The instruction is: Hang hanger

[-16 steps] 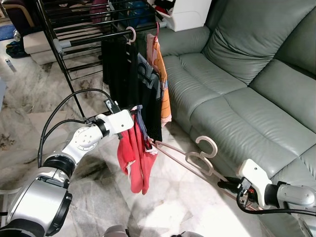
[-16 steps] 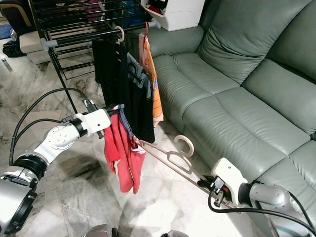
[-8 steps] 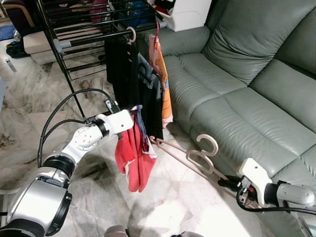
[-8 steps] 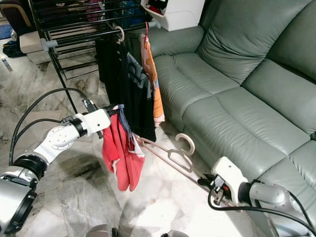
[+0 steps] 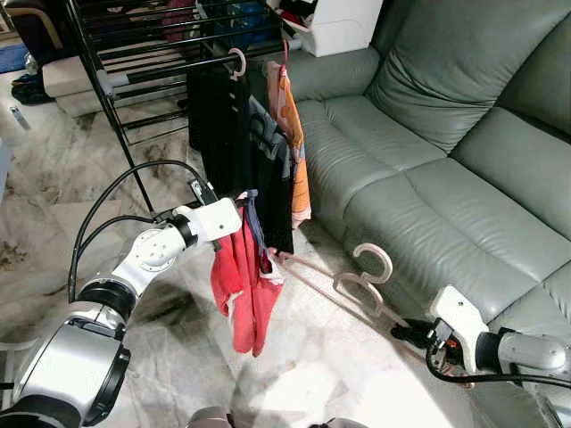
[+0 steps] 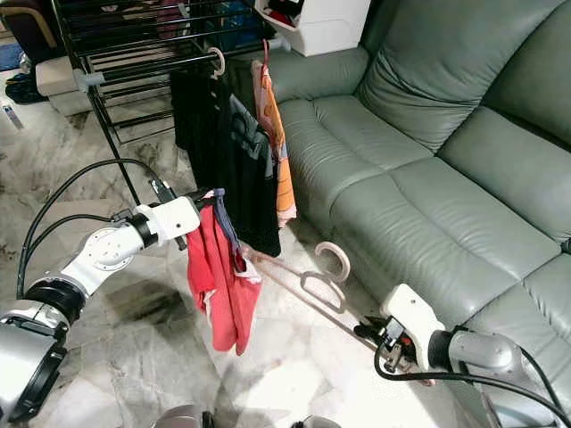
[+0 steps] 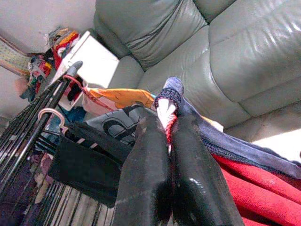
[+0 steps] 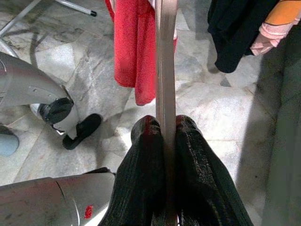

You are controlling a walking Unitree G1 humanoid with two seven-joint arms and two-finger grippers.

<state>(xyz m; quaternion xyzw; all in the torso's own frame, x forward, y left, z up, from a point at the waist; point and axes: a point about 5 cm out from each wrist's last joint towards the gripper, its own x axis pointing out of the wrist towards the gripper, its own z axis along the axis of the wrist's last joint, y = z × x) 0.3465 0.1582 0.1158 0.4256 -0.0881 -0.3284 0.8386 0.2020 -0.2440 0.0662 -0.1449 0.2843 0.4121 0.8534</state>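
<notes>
A beige plastic hanger (image 5: 343,283) lies slanted above the floor, its hook (image 5: 375,257) pointing up. My right gripper (image 5: 412,335) is shut on its near end; in the right wrist view the fingers (image 8: 141,155) pinch the hanger's bar (image 8: 165,70). The far end of the hanger reaches into a red garment with navy trim (image 5: 241,285). My left gripper (image 5: 243,203) holds that garment up by its collar; the left wrist view shows the gripper (image 7: 164,120) shut on the collar (image 7: 170,92).
A black drying rack (image 5: 134,71) stands behind, with black clothes (image 5: 223,125) and an orange garment (image 5: 290,116) hung on its rail. A grey-green sofa (image 5: 428,160) runs along the right. A white box (image 5: 343,22) sits at the back. Marble floor lies below.
The red garment has swayed a little under my left gripper, and the black clothes on the rack have swung slightly. Both arms are almost where they were.
</notes>
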